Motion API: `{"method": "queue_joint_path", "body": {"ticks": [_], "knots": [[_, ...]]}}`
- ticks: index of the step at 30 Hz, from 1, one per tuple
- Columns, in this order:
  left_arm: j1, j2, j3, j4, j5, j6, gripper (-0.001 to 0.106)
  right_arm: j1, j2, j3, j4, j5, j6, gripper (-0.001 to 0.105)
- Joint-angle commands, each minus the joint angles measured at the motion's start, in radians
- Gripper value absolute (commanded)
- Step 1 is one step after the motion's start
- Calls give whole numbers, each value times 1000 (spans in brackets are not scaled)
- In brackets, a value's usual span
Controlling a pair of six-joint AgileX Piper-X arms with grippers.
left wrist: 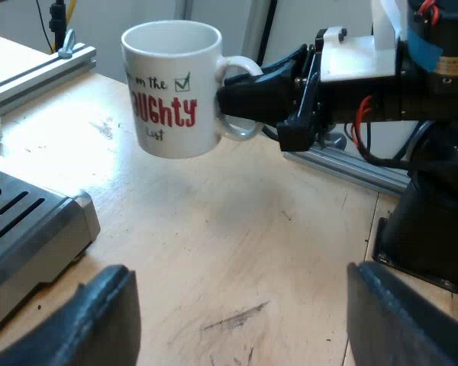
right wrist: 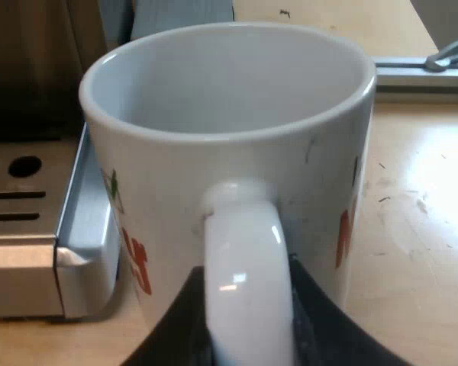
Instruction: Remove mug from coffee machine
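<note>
A white mug (left wrist: pixel 172 88) with red and black lettering hangs upright above the wooden table, off the machine. My right gripper (left wrist: pixel 244 103) holds it by the handle; in the right wrist view the black fingers (right wrist: pixel 309 316) clamp both sides of the white handle (right wrist: pixel 248 282), and the mug (right wrist: pixel 229 137) looks empty inside. My left gripper (left wrist: pixel 240 320) hovers low over the table with its fingers (left wrist: pixel 103 320) wide apart and nothing between them. The mug is well beyond it.
The espresso machine's metal drip tray (left wrist: pixel 30 229) with slots lies beside the left gripper, and its corner (right wrist: pixel 76 252) sits close to the mug. An aluminium rail (left wrist: pixel 351 168) runs along the table edge behind the right arm. Another rail (right wrist: pixel 420 72) lies beyond the mug.
</note>
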Motion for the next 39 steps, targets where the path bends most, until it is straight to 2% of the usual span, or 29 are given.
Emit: {"method": "queue_joint_path", "body": {"ticks": [1,7,9,11,14,18,20,23,27,39], "knots": [[-5,-1,-6,-11,12,-4,61,-15,12,22,-93,31,-26,0],[-5,-1,-6,-11,12,-4,61,-104,72,75,-230,-49,-42,0],[-5,-1,-6,-11,12,-4,61,-159,109,80,-280,-84,-91,0],[-5,-1,-6,-11,12,-4,61,-224,149,80,-359,-159,-177,0],[-5,-1,-6,-11,12,-4,61,-303,197,80,-466,-235,-222,0],[-5,-1,-6,-11,12,-4,61,-379,253,80,-540,-270,-239,0],[-5,-1,-6,-11,12,-4,61,-435,308,80,-600,-371,-249,0],[-5,-1,-6,-11,12,-4,61,-491,392,80,-710,-463,-337,0],[-5,-1,-6,-11,12,-4,61,-524,499,80,-870,-485,-348,0],[-5,-1,-6,-11,12,-4,61,-540,743,80,-1086,-485,-350,0]]}}
